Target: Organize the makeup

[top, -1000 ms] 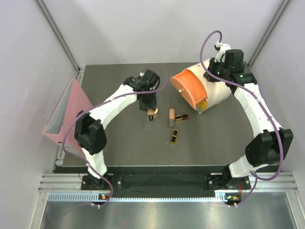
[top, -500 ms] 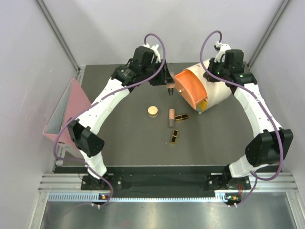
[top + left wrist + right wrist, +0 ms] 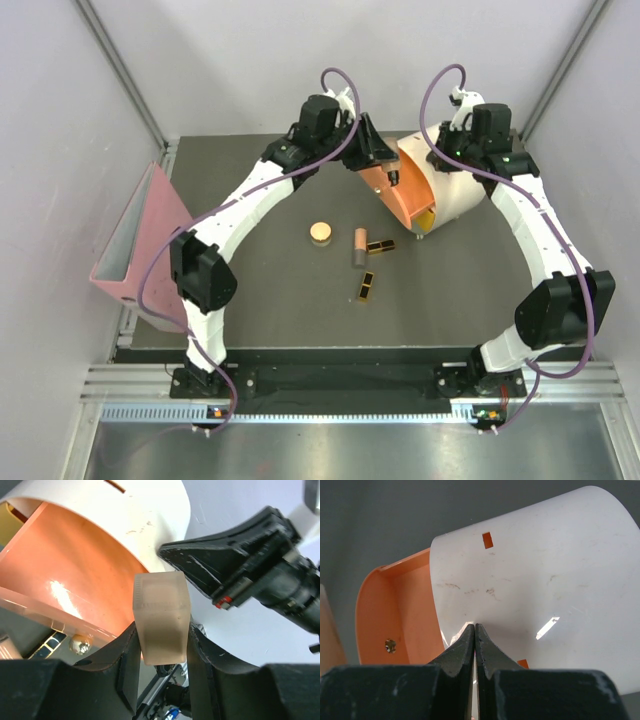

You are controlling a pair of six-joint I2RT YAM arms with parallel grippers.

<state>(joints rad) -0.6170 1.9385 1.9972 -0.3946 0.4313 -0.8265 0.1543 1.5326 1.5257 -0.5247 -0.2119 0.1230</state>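
My left gripper [image 3: 392, 172] is shut on a peach tube [image 3: 161, 617] and holds it at the open orange drawer [image 3: 398, 190] of the cream box [image 3: 457, 195]; in the left wrist view [image 3: 161, 630] the tube stands between the fingers in front of the drawer [image 3: 75, 575]. On the table lie the round peach-tan compact [image 3: 320, 233], the other peach tube [image 3: 358, 246] and two black-and-gold cases [image 3: 380, 245] [image 3: 367, 287]. My right gripper [image 3: 475, 626] is shut and empty, its tips against the top of the cream box [image 3: 545, 580].
A pink binder [image 3: 135, 240] stands at the table's left edge. A second, yellow drawer [image 3: 425, 218] shows under the orange one. Grey walls close in the back and both sides.
My left gripper picked up a peach tube beside the compact and carried it back and to the right, up to the orange drawer. The right arm has not moved.
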